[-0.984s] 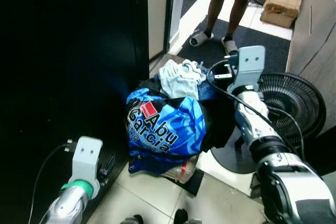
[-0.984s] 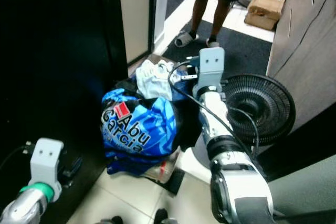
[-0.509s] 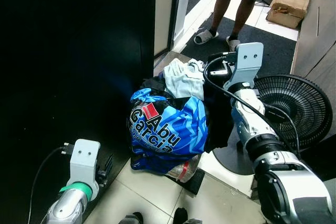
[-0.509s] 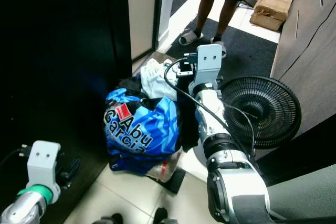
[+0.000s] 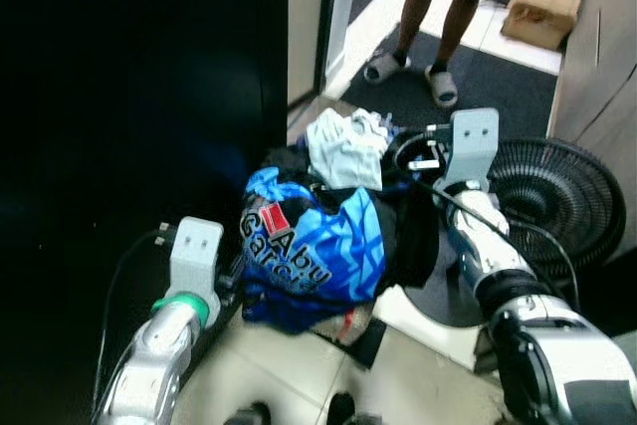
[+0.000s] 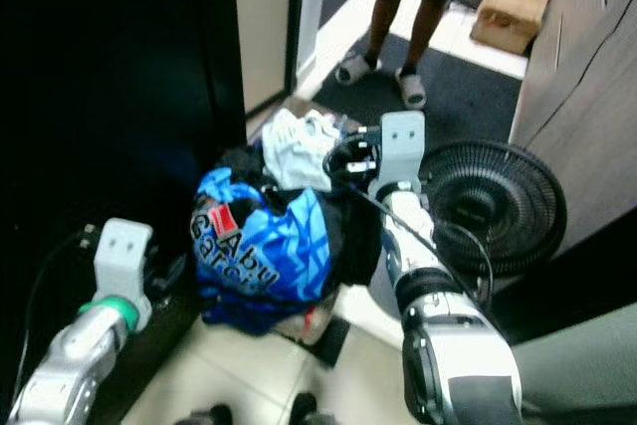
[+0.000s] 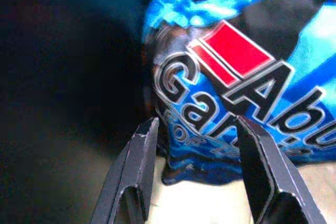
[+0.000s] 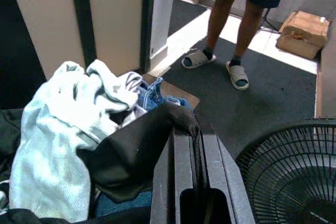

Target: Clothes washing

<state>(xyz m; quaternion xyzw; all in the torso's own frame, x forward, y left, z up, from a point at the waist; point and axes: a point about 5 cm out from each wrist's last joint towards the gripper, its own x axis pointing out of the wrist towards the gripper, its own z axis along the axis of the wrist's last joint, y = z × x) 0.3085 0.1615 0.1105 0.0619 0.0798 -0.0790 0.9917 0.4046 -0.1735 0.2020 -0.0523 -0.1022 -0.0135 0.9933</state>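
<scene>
two fingers (image 8: 195, 145) pinching black cloth (image 8: 131, 156)

Glossy blue jersey

The left hand (image 7: 195, 129) has risen from the lower left of the frame toward the blue jersey (image 5: 317, 251).

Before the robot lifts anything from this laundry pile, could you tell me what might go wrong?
1. The right gripper is shut on a black garment that lies under the white cloth; pulling may tumble the white cloth to the floor.
2. The fan stands right beside the right arm, so a sideways swing could knock it.
3. The left gripper is open at the blue jersey; a pinch on loose fabric might slip.
</scene>
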